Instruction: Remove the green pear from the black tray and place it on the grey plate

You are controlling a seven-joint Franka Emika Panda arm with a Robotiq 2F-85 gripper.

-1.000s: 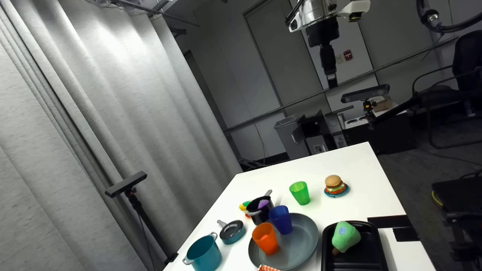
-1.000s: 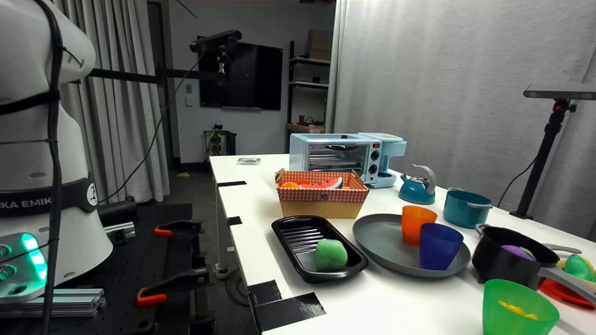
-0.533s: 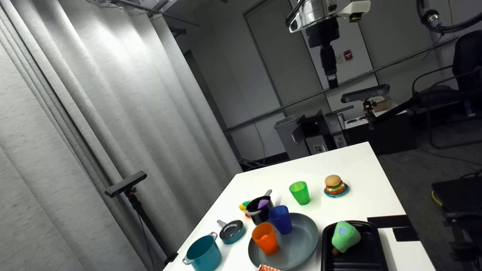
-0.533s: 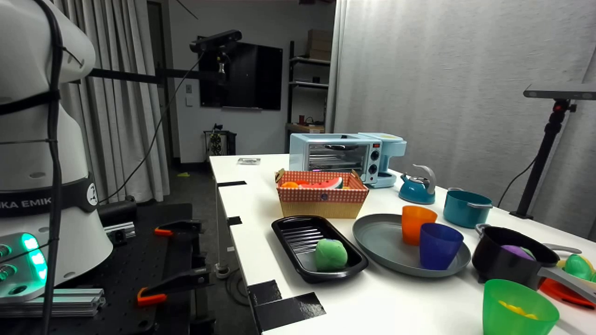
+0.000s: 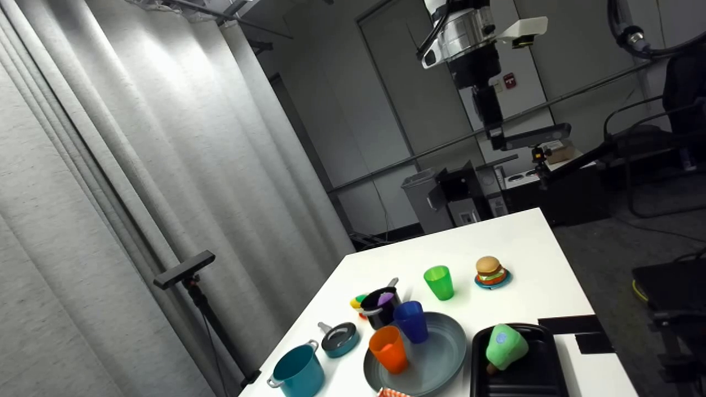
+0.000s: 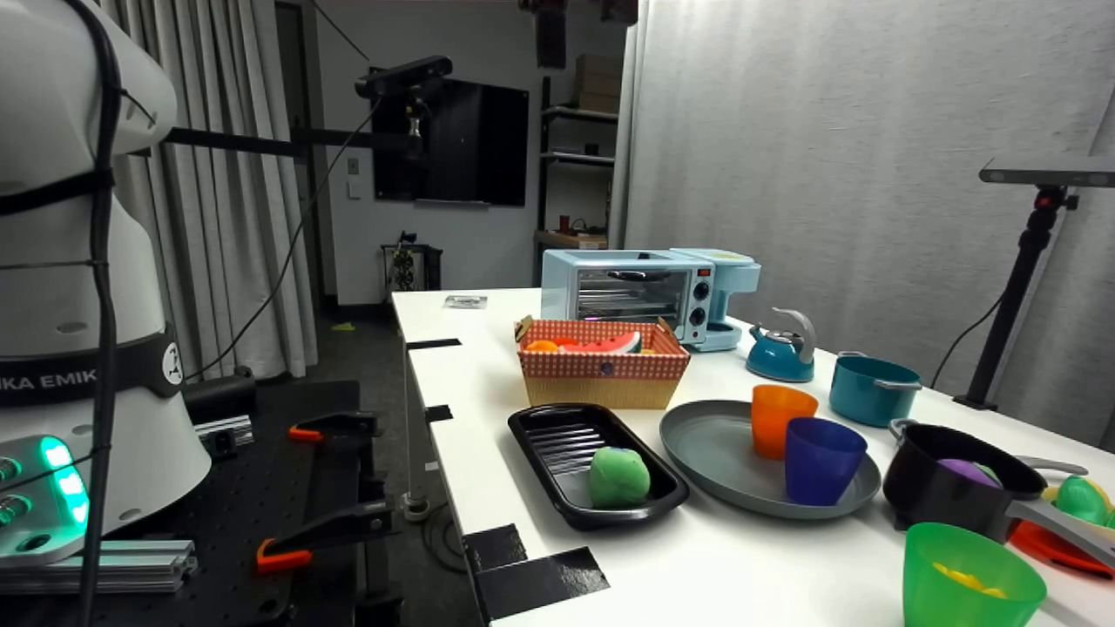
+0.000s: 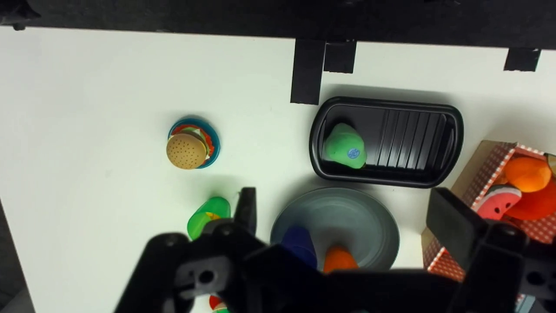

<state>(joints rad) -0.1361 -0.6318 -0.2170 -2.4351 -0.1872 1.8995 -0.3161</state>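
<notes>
The green pear [image 7: 345, 145] lies in the black tray [image 7: 408, 139], at the end away from the ridged part. Pear [image 5: 506, 347] [image 6: 619, 477] and tray [image 5: 538, 369] [image 6: 557, 444] show in both exterior views. The grey plate [image 7: 369, 221] is beside the tray's long side; it also shows in both exterior views [image 5: 441, 358] [image 6: 714, 453]. A blue cup [image 6: 823, 461] and an orange cup [image 6: 781, 422] stand on it. My gripper [image 7: 345, 208] is open and empty, high above the table. Its tip [image 5: 496, 140] shows in an exterior view.
A checkered basket [image 6: 605, 374] of toy food stands near tray and plate. A green cup [image 7: 210, 213] and toy burger [image 7: 187, 150] are on the other side. A black pot [image 6: 949, 488], teal pot [image 6: 874, 392], kettle [image 6: 781, 353] and toaster oven [image 6: 636, 296] stand around.
The gripper has moved down and tilted slightly in an exterior view. A dark gripper part now hangs lower at the top of an exterior view. The objects on the table have not moved.
</notes>
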